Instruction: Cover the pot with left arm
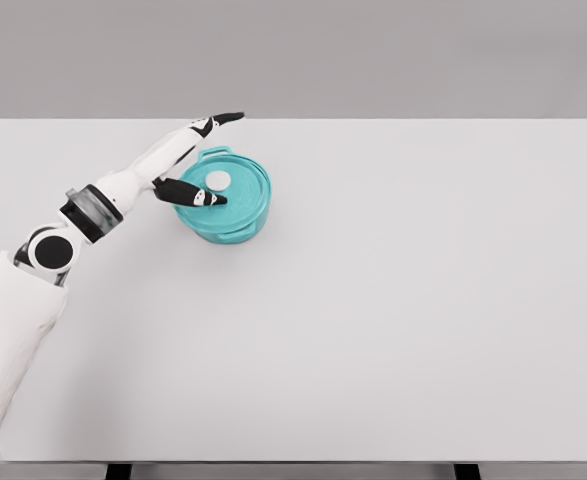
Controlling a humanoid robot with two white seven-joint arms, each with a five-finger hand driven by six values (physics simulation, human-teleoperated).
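Note:
A teal pot [225,216] stands on the white table [393,300], left of the middle. Its teal lid [235,185] with a white knob [218,179] lies on top of it, shifted slightly toward the back. My left hand [208,160] is at the pot's left side with its fingers spread. The thumb [195,195] lies over the lid's front left, just beside the knob. The other fingers [221,120] point away past the pot's far left rim. The hand holds nothing.
Only the pot stands on the table. The left forearm [123,185] crosses the table's left part diagonally from the lower left corner.

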